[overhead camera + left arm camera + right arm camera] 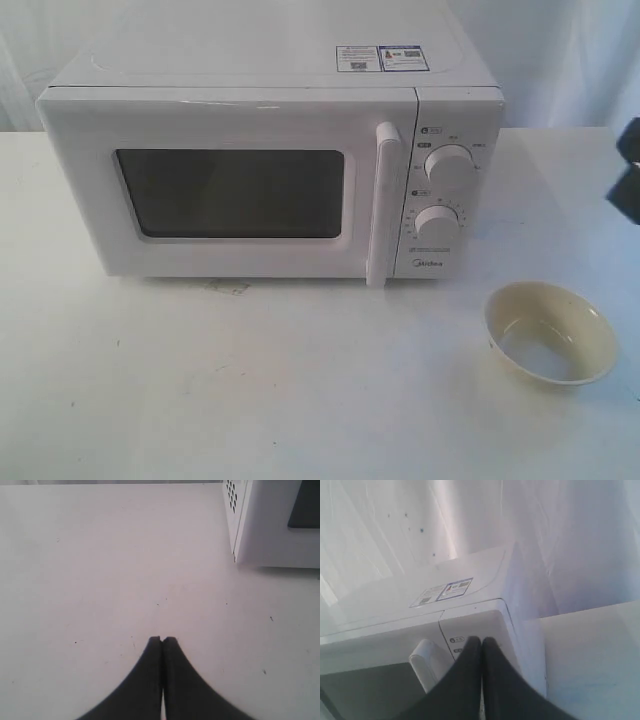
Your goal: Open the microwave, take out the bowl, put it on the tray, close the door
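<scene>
Frontal overview — microwave (250, 70) common to all

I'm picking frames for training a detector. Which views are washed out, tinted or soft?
Exterior view: bright and flat, the white microwave barely separates from the table; the bowl stands out. Left wrist view: pinkish cast, the left fingers a featureless black. Right wrist view: bluish, soft, glare on the backdrop.

microwave (270, 160) on table (200, 390), bowl (549, 331) on table before it, to the right
</scene>
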Tool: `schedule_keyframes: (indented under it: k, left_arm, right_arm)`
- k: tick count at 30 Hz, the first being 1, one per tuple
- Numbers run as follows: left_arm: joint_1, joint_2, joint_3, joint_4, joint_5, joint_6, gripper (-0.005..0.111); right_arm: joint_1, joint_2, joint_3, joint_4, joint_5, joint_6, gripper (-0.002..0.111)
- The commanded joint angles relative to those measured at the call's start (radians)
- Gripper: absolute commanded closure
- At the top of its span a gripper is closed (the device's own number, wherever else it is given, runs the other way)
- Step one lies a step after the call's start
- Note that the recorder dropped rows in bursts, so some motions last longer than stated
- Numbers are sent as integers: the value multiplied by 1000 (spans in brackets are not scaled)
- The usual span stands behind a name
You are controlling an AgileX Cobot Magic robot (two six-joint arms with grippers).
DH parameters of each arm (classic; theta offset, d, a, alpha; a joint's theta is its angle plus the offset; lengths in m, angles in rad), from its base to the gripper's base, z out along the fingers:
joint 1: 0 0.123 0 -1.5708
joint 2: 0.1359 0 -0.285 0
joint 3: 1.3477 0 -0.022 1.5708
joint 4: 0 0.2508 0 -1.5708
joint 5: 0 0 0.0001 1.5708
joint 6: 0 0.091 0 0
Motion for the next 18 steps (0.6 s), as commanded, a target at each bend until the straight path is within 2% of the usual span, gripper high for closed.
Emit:
schedule_keyframes:
  k: [1,11,14,18]
  left_arm:
    - [3,-5,3,-1,-6,-5,107]
    - [3,-5,3,-1,-6,-5,107]
    - [3,-5,3,-1,-6,-5,107]
    - [3,-5,3,-1,-6,-5,107]
  right_arm:
    - [-155,-198,77,-20,154,-10,108]
    - [-404,-578,222,-19,372,19,108]
    - [-443,-619,248,-19,426,33,108]
    - [-445,-619,248,-13,432,53,108]
